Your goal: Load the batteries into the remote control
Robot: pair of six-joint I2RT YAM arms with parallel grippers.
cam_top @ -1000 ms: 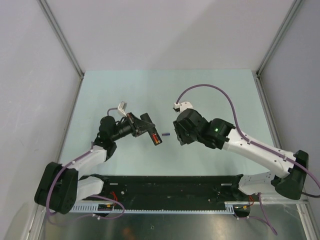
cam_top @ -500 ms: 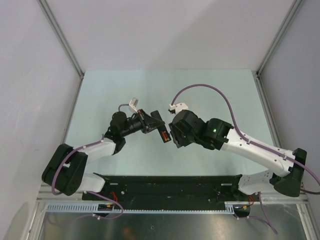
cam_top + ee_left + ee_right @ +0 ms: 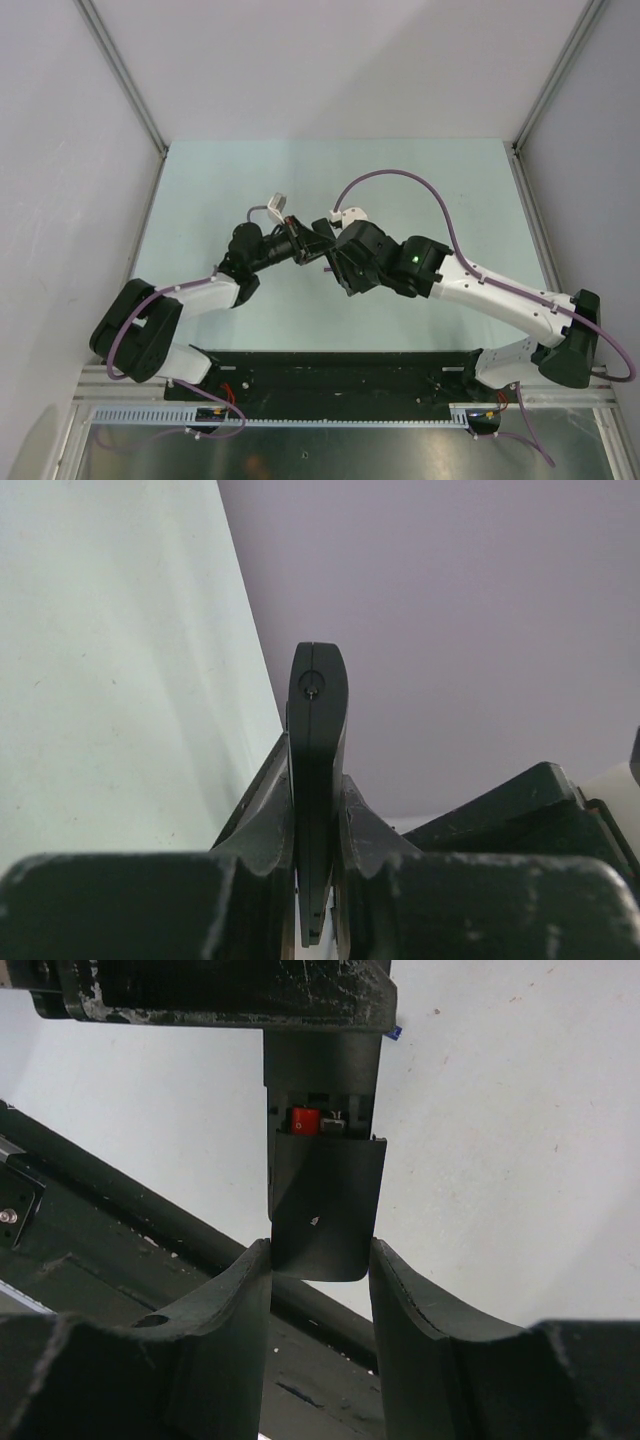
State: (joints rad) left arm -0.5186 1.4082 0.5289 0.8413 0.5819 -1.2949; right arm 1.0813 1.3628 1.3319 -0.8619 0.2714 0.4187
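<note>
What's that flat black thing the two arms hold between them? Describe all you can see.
It is a slim black plastic remote control, held off the table. The left fingers clamp it edge-on. Its battery bay is partly open, showing a red battery. The cover sits half on, its end gripped by the right fingers.

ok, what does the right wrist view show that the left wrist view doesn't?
Right wrist only: the remote control's open battery bay with a red battery seated in it. The cover sits partly over the bay, with the right gripper closed on its end. There is also a blue speck on the table, too small to identify.
Left wrist only: the remote control seen edge-on, clamped in the left gripper, with the wall behind.
Both: the remote control and the pale table.
</note>
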